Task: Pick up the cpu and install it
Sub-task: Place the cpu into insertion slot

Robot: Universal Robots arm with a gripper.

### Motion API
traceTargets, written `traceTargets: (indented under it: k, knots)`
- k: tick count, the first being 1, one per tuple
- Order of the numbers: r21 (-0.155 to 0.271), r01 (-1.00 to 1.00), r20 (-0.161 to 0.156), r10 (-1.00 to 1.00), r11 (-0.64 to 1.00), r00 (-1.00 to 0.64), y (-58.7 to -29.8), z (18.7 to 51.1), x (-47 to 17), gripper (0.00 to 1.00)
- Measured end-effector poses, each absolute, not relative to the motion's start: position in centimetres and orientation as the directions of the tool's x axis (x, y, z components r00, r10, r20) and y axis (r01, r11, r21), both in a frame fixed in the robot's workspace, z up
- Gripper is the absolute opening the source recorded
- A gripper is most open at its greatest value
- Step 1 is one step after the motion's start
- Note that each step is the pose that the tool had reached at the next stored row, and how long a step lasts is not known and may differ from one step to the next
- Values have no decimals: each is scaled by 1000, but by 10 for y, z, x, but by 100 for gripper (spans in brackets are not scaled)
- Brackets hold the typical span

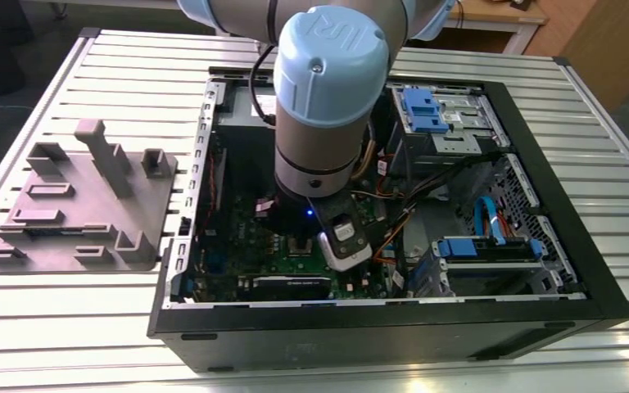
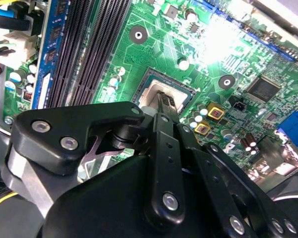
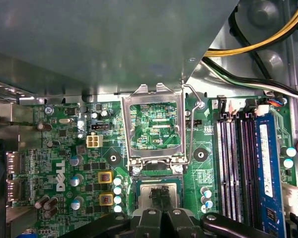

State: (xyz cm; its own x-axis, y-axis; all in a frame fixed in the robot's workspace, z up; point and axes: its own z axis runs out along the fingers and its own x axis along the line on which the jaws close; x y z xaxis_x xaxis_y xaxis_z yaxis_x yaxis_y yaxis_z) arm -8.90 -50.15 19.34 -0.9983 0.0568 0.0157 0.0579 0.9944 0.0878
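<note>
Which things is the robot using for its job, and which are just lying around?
For the job: gripper, chip, socket, its open metal frame, green board.

Just lying about: memory slots, yellow cable, grey tray.

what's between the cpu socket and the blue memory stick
In the first wrist view, long black memory slots and a few small capacitors lie between the socket and the blue memory stick.

Green motherboard [image 3: 64, 146]; silvery-grey cpu [image 3: 173, 190]
</note>
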Motion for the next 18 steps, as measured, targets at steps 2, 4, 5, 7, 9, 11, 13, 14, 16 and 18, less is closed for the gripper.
traceTargets:
  k: [2,4,5,7,9,11,13,14,16,18]
  knots:
    - [88,58,15,57,994,-998,-501,193,-90,10]
    - [88,58,15,57,994,-998,-501,193,-90,10]
    - [88,58,15,57,994,-998,-501,193,-91,10]
    - [86,62,15,61,994,-998,-502,193,-91,10]
    - [83,69,15,68,994,-998,-502,193,-90,10]
    - [83,72,15,71,994,-997,-502,193,-90,10]
    - [83,73,15,72,994,-997,-502,194,-90,10]
    - [83,73,15,72,994,-997,-502,194,-90,10]
    - [83,74,15,73,994,-997,-502,196,-90,10]
    - [83,74,15,73,994,-997,-502,199,-90,10]
